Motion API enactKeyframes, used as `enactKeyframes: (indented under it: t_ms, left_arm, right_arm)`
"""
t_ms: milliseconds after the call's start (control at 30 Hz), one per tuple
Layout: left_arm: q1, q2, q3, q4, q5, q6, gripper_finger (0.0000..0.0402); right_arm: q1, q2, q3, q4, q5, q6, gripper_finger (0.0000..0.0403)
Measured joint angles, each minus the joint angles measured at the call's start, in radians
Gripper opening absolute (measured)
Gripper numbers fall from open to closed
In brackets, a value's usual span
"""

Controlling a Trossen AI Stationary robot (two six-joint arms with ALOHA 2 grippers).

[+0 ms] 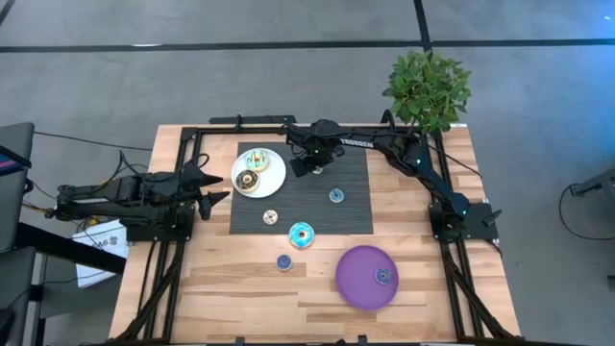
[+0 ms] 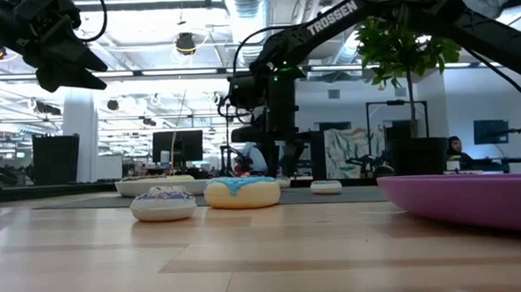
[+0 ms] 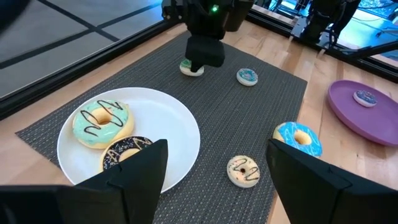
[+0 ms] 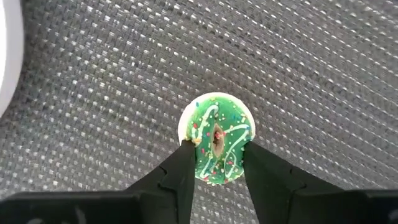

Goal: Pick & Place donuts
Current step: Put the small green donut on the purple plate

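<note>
Two donuts (image 3: 115, 134) on white plate (image 3: 180, 134); one on purple plate (image 1: 357, 284); right pincer (image 4: 216, 163) pinching green donut (image 4: 217, 138).

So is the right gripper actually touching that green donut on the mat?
Touching. In the right wrist view, the right gripper has both fingers pressed against opposite sides of the green donut, with no gap visible on either side.

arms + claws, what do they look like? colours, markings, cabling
Both arms are matte black with jointed segments. The right arm carries white "TROSSEN" lettering, and a green indicator light glows near its wrist. The left arm has loose cables trailing at its base. Each claw has two flat, wedge-shaped black fingers: left claw, right claw.
</note>
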State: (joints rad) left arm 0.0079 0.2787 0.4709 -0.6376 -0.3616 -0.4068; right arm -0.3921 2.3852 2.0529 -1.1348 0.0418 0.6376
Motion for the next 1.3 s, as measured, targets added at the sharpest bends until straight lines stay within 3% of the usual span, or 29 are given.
enactKeyframes:
  t_ms: [367, 700, 967, 1300]
  left_arm:
    - [0.000, 0.000, 0.000, 0.000, -0.002, 0.000, 0.0265]
    - [0.000, 0.000, 0.000, 0.000, -0.003, -0.008, 0.0265]
    - [0.000, 0.000, 0.000, 0.000, -0.012, -0.008, 0.0265]
    - [0.000, 0.000, 0.000, 0.000, -0.020, -0.012, 0.0265]
  right_arm:
    - [0.049, -0.116, 0.000, -0.037, 0.019, -0.001, 0.0121]
    - [0.221, -0.281, -0.037, -0.184, 0.173, -0.011, 0.0121]
    - [0.436, -0.453, -0.312, -0.176, 0.192, 0.178, 0.0121]
    - [0.740, -0.678, -0.686, -0.070, 0.173, 0.641, 0.0121]
